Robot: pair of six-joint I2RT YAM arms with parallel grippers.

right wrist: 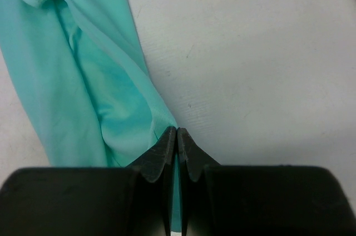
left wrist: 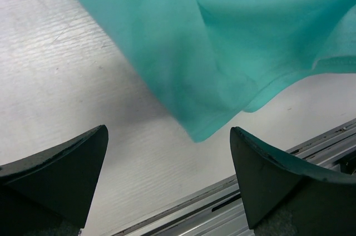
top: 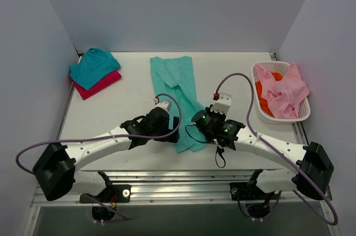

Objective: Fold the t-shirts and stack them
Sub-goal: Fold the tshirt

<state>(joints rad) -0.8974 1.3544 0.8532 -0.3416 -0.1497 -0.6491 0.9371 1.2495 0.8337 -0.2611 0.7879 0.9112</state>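
Two stacked shirts, the teal t-shirt [top: 94, 64] over the magenta t-shirt [top: 104, 84], sit upper left on the table [top: 133, 108]. The mint-green t-shirt [top: 175, 80] lies mid-frame in a long strip. The right tool [right wrist: 177, 136] pinches its lower edge, and the left tool [left wrist: 168, 133] stands wide beside it.

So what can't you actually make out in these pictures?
- Top view: both wrists cover the mint-green shirt's near end.
- Top view: the teal shirt hides most of the magenta shirt.
- Top view: pink cloth buries whatever else fills the basket.
- Right wrist view: the right gripper's shut fingers hide how much cloth they pinch.
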